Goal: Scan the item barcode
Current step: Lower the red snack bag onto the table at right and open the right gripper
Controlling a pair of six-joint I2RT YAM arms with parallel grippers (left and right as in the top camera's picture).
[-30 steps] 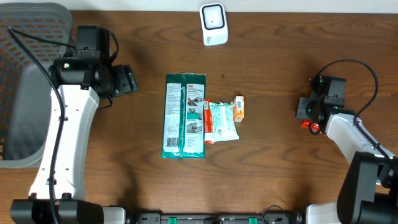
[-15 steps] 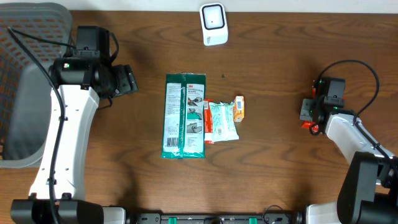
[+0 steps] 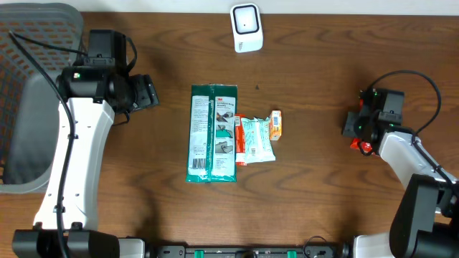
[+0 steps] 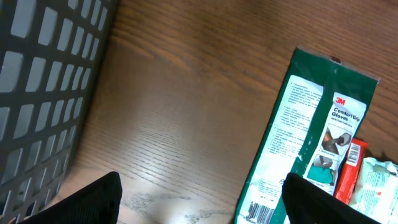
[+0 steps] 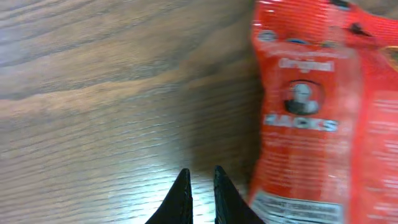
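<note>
At the far left we see a grey mesh basket (image 3: pixel 29 100) at the table's (image 3: pixel 323 208) edge. Just right of it, the left gripper (image 4: pixel 202 179) hangs above bare wood with its fingers (image 4: pixel 93 199) spread wide and nothing between them.

Near the middle of the table lies a long green glove package (image 3: pixel 212 133), flat and lengthwise. In the left wrist view we can make out a barcode (image 4: pixel 260 211) at its near end. Against its right edge rests a slim red pack (image 3: pixel 239 140), and touching that is a white-and-green packet (image 3: pixel 258 139). A small orange packet (image 3: pixel 276 123) sits at that packet's upper right corner. Well beyond this cluster, at the far edge of the table, stands the white scanner (image 3: pixel 246 27).

Well apart to the right, the right gripper (image 5: pixel 201 171) is low over the table. Its two black fingertips (image 5: pixel 181 190) are nearly pressed together, with only a thin slit of wood showing between them, and they pinch nothing. The red snack packet (image 5: pixel 311 118) lies flat on the table just beside those fingertips, not between them. We see a white label at its near end, too blurred to read. From overhead only a sliver of this packet shows under the gripper.
</note>
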